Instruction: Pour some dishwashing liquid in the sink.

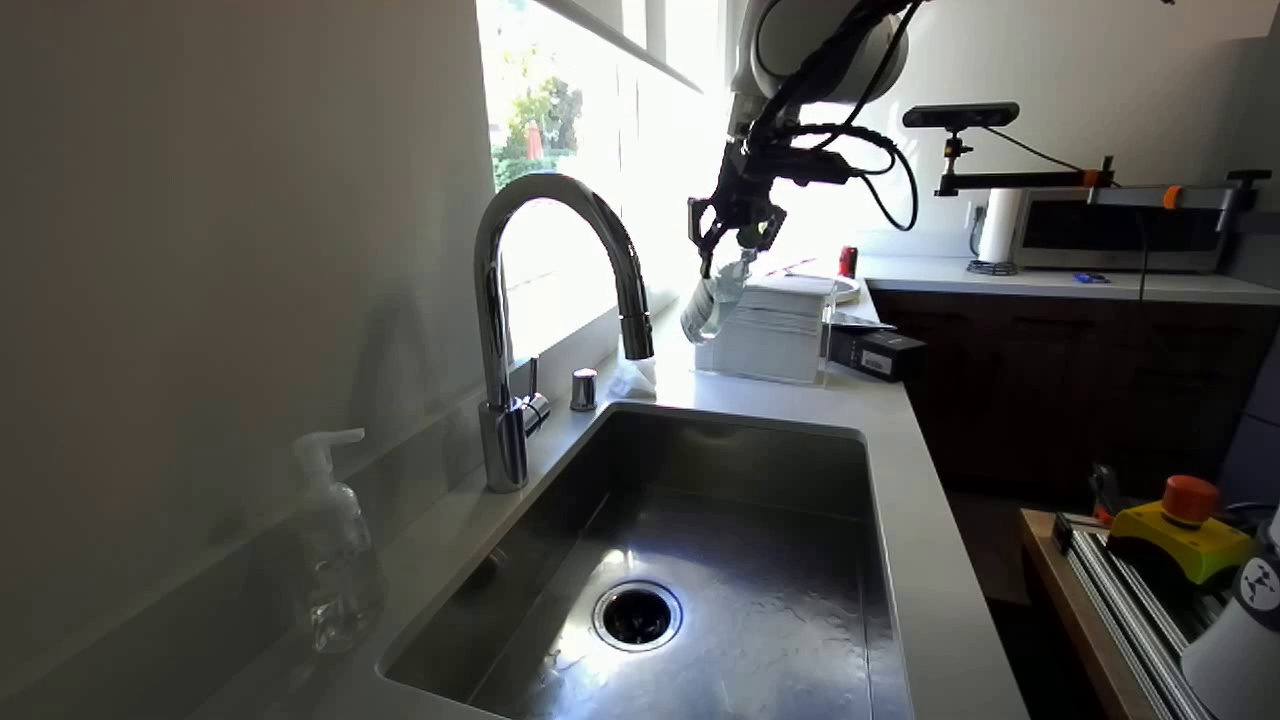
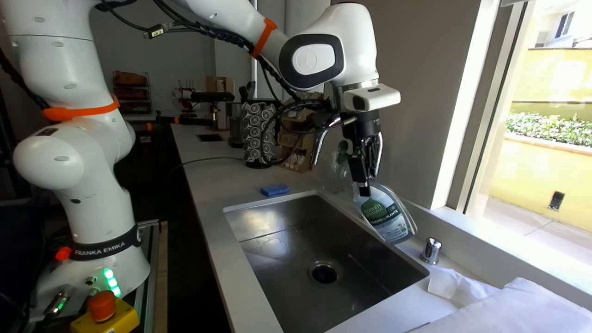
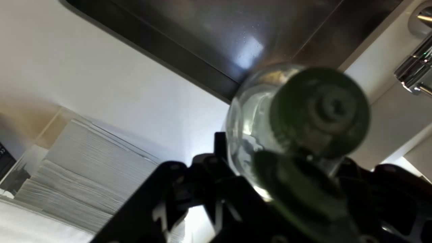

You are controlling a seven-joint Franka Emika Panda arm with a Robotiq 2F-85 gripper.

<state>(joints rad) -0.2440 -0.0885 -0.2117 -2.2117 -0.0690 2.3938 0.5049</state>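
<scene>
Wrist view: the dishwashing liquid bottle [image 3: 248, 135] looms right of centre, its green cap [image 3: 319, 111] facing the viewer; the sink [image 3: 270, 23] fills the top of the frame.
Gripper [image 1: 731, 258]: clamped on the bottle's upper part, upper middle of the frame in an exterior view.
Bottle tilt: in an exterior view its label [image 2: 391, 215] shows and the base points to the lower right, below the cap; whether it hangs over sink or counter [image 3: 84, 74], I cannot tell.
Pour: judged to be at the positioning step; with the cap higher, liquid is probably not flowing.
Sink move: next should be bringing the cap over the sink and tipping it below the base; whether it is open cannot be seen.
Bottle contents: see-through walls, fill level unclear.
Drain [image 1: 637, 615]: lower middle of an exterior view.
Clear box [image 1: 822, 360]: just right of centre there, holding a stack of white paper [image 1: 775, 330].
Pump bottle [image 1: 335, 560]: lower left, upright, contents too faint to judge.
</scene>
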